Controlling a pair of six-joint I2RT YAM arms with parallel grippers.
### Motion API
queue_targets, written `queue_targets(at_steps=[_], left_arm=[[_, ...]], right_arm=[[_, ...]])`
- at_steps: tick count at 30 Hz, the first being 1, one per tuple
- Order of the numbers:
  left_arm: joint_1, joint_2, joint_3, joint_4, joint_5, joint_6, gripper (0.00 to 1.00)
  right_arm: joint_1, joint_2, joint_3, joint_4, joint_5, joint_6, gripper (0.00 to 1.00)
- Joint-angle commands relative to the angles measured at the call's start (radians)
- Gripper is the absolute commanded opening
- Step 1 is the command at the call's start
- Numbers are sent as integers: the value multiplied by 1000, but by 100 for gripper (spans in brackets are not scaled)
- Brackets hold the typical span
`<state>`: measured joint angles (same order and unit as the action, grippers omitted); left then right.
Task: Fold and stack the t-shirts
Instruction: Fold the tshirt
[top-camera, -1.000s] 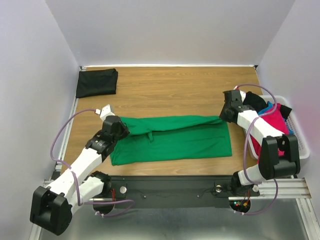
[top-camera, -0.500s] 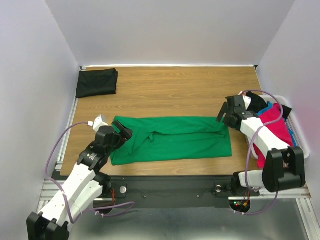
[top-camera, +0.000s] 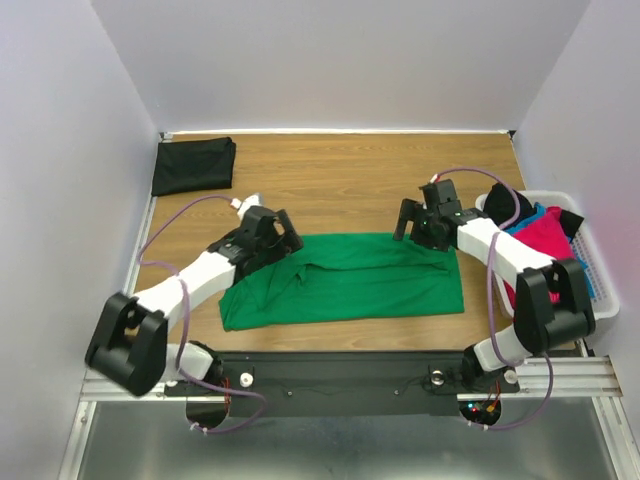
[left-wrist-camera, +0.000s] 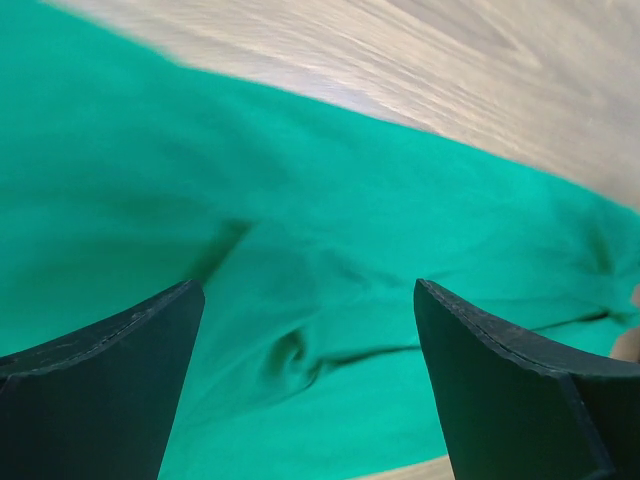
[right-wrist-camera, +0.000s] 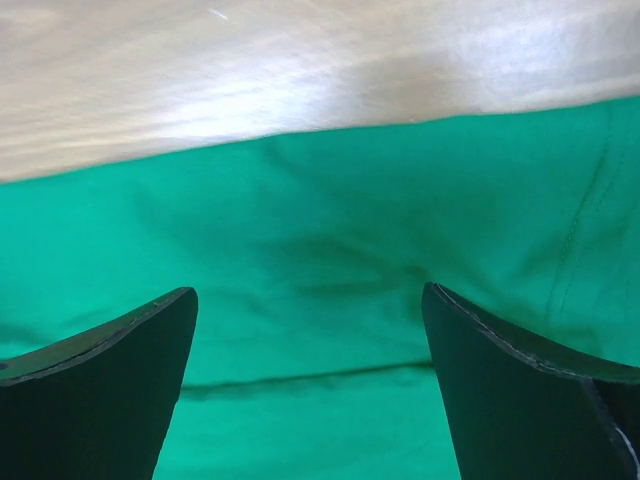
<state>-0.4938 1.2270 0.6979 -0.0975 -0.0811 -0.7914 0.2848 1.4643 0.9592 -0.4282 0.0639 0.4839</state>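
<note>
Gaping empty over green t-shirt (top-camera: 350, 285): left gripper (top-camera: 286, 238), right gripper (top-camera: 407, 224); shirt ends cropped in wrist views.

Far half of the brown wood-grain tabletop (top-camera: 350, 170): bare, open to passage, shut in by pale walls (top-camera: 350, 60) behind and at both sides. Far-left corner: taken by a folded black cloth t-shirt (top-camera: 193, 165). Right edge: blocked by a white slatted plastic basket (top-camera: 603, 285) heaped with magenta, blue and black cloth t-shirts (top-camera: 545, 235). Centre: low, flat bright green cloth t-shirt (top-camera: 370, 285), with the left black two-finger gripper (top-camera: 283, 232) and right black two-finger gripper (top-camera: 408, 222) spread wide at its far edge, clear gap between them.
</note>
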Motion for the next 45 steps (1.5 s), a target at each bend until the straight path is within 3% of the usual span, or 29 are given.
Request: queue_targets(at_steps=[1,7,10,21,27,33,34,36,40,45], left_arm=[[-61,116,113,93,26,73,98],[-89,301,115,185,105,64,96],[-140,312,101,196,116,46,95],[-318,181,-29,140,44,-89,94],[-419,63,-22,99,12,-106,93],[-416,-52,80,-74,-43,-83,93],[-398,-50,106,-123,-262,-60,99],[-350,-29,133,-178,-319,-65,99],[-209,63,186,-162,-290,-13,99],[-166,158,170,-74,-212,12,99]], right_arm=[[-4,80,15,32,1,-11,100],[-6,111,-74,31,86,4,100],[-6,113,-102,31,129,24,100],[-6,133,-99,31,136,44,100],[-6,136,-103,31,142,45,100],[-6,133,-105,29,143,45,100],[-6,131,-106,29,143,45,100],[-6,130,-109,29,140,44,100],[-6,122,-116,31,145,42,100],[-6,125,-123,31,145,42,100]])
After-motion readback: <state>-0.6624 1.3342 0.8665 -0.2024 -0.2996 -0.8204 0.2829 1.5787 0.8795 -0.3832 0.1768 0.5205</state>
